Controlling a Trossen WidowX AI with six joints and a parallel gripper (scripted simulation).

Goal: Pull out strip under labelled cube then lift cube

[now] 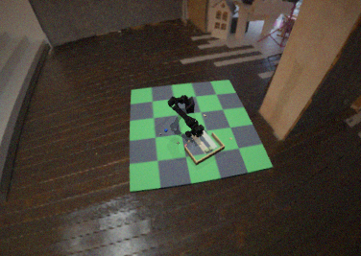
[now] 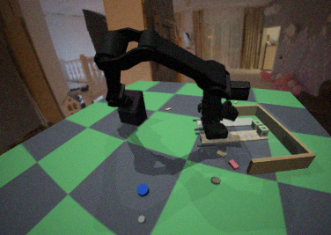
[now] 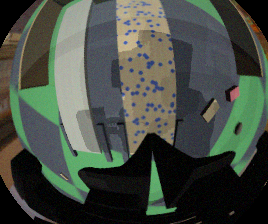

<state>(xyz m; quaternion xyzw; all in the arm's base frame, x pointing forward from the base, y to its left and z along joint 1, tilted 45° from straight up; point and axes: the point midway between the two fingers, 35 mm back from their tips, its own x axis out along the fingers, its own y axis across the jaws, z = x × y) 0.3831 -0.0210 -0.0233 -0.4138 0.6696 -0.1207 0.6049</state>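
A tan strip with blue dots (image 3: 145, 63) (image 2: 248, 136) lies inside a three-sided wooden frame (image 2: 282, 160) (image 1: 204, 158), next to a pale grey strip (image 3: 72, 70) (image 2: 239, 124). A green cube (image 2: 263, 130) rests on the far end of the dotted strip. A second green cube (image 2: 256, 124) rests on the far end of the pale strip. I cannot read which cube bears the label. My gripper (image 3: 150, 136) (image 2: 216, 134) (image 1: 197, 133) is shut, low over the near end of the dotted strip, at the frame's open side.
Small loose pieces lie on the checkered mat (image 2: 79, 150) in front of the frame: a red block (image 2: 233, 164), a tan block (image 2: 221, 153), a brown disc (image 2: 215, 179), a blue disc (image 2: 142, 189) and a grey disc (image 2: 141, 218). The arm's base (image 2: 131, 106) stands to the left.
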